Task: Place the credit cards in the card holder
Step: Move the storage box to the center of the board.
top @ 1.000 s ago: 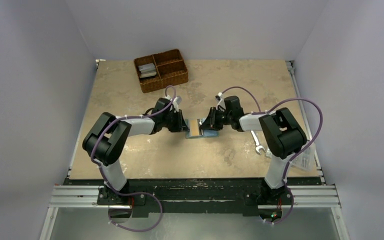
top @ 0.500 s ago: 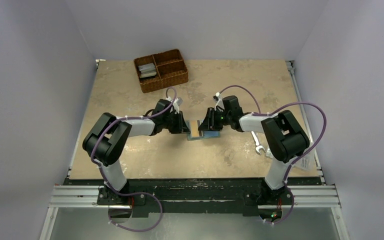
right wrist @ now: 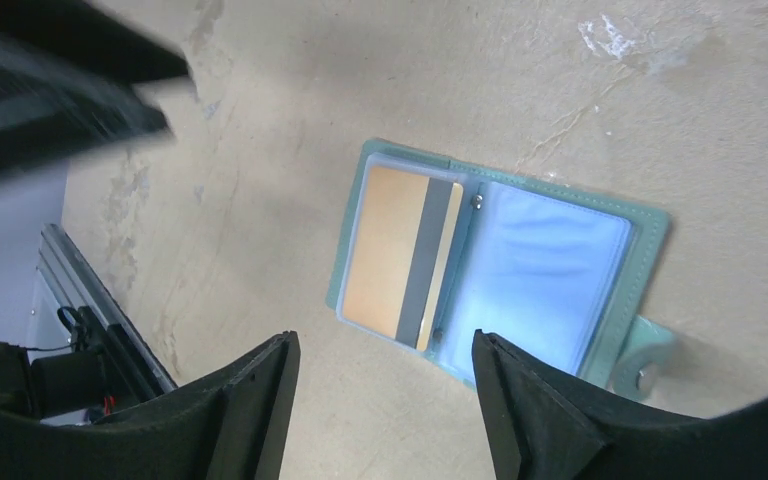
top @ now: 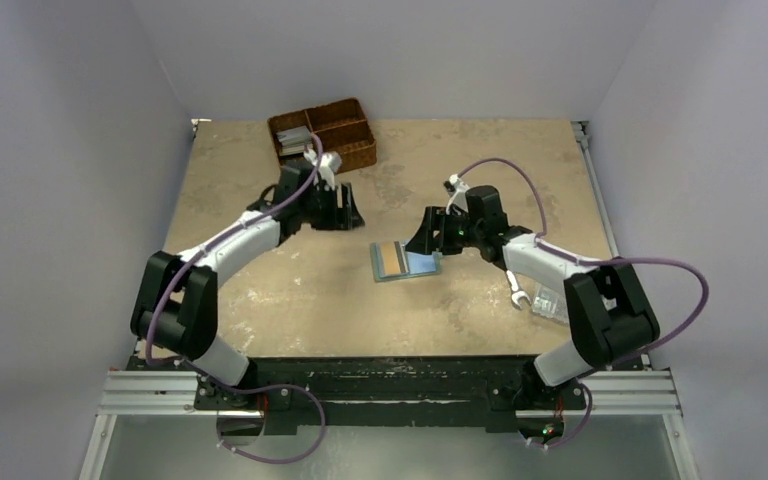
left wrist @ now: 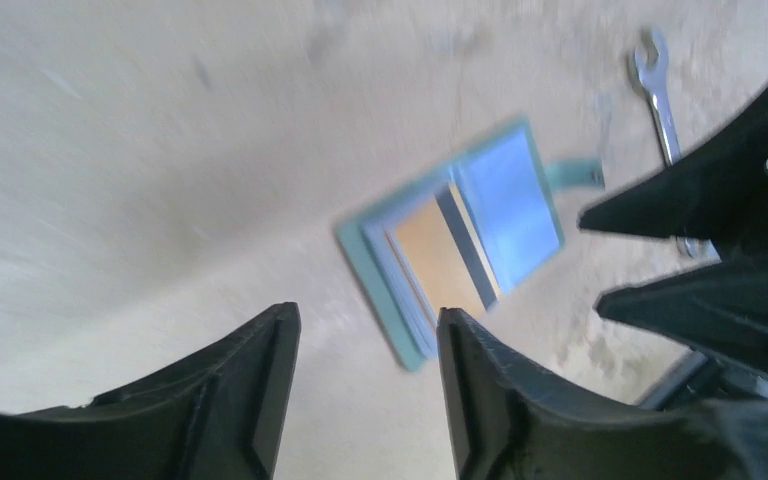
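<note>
The teal card holder lies open on the table, a tan credit card with a grey stripe in its left clear pocket; the right pocket looks empty. More credit cards are stacked in the wicker basket. My left gripper hovers open and empty to the back left of the holder. Also open and empty, my right gripper hangs just over the holder's far right edge. In the wrist views the left gripper and the right gripper have nothing between their fingers.
The brown wicker basket stands at the back left. A silver wrench lies right of the holder, with a clear plastic box beside it near the right arm. The wrench also shows in the left wrist view.
Both grippers have opened and drawn away from the card holder. The left arm swung back-left toward the basket; the right pulled off a little to the right. The holder lies free.
</note>
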You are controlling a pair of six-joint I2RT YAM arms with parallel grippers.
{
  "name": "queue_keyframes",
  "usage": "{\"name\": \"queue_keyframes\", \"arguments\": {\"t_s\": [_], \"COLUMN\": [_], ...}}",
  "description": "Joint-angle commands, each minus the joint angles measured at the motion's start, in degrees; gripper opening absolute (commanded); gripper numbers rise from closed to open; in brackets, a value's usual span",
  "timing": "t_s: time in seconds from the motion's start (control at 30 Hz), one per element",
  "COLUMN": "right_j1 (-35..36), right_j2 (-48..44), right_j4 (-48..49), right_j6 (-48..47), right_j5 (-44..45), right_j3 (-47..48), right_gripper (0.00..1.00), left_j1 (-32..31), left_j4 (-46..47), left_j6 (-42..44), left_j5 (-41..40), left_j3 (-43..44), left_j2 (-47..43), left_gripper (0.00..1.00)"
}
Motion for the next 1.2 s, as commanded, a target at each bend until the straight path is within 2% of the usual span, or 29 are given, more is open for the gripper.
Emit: {"name": "queue_keyframes", "arguments": {"t_s": [0.0, 0.07, 0.2, 0.27, 0.3, 0.37, 0.47, 0.53, 0.67, 0.77, 0.9, 1.17], "right_j1": [-0.29, -0.30, -0.28, -0.28, -0.29, -0.28, -0.28, -0.33, -0.37, -0.37, -0.38, -0.37], "right_j2": [-4.69, -5.76, -7.25, -7.63, -7.75, -7.94, -7.88, -7.45, -4.92, -2.92, -1.37, 0.52], "right_j4": [-3.63, -3.94, -6.61, -8.04, -8.68, -9.93, -12.11, -13.39, -15.46, -15.54, -15.46, -17.79], "right_j6": [-3.86, -3.86, -4.48, -5.04, -5.19, -5.26, -5.89, -6.41, -7.11, -6.63, -6.24, -7.17], "right_j5": [2.11, 1.45, 0.19, -0.15, -0.36, -0.39, 0.48, 1.93, 3.47, 3.36, 3.44, 4.52], "right_j3": [-2.62, -3.45, -4.39, -4.26, -4.10, -3.69, -2.61, -1.64, 0.65, 1.37, 1.73, 3.62], "right_gripper": [0.72, 0.72, 0.72, 0.72, 0.72, 0.72, 0.72, 0.72, 0.72, 0.72, 0.72, 0.71], "left_j1": [2.94, 3.03, 3.22, 3.57, 4.18, 5.73, 8.48, 10.83, 15.49, 17.14, 17.28, 17.28], "left_j4": [-11.57, -16.24, -26.08, -27.10, -25.87, -24.88, -27.58, -29.03, -30.48, -27.88, -25.77, -24.04], "left_j6": [17.09, 24.72, 38.77, 44.18, 47.12, 51.42, 54.06, 53.21, 45.82, 43.83, 48.94, 56.75], "left_j5": [-10.36, -16.72, -28.36, -35.66, -36.74, -35.92, -30.41, -26.09, -19.77, -19.60, -17.77, -16.18], "left_j3": [14.59, 21.90, 39.68, 46.44, 47.81, 50.80, 58.67, 64.16, 75.37, 76.62, 75.70, 79.52], "left_j2": [-2.29, 0.40, 12.76, 17.53, 19.36, 23.25, 30.16, 34.78, 43.55, 46.25, 48.22, 52.21], "left_gripper": [0.73, 0.79, 0.81, 0.82, 0.82, 0.83, 0.81, 0.81, 0.75, 0.70, 0.70, 0.70]}}
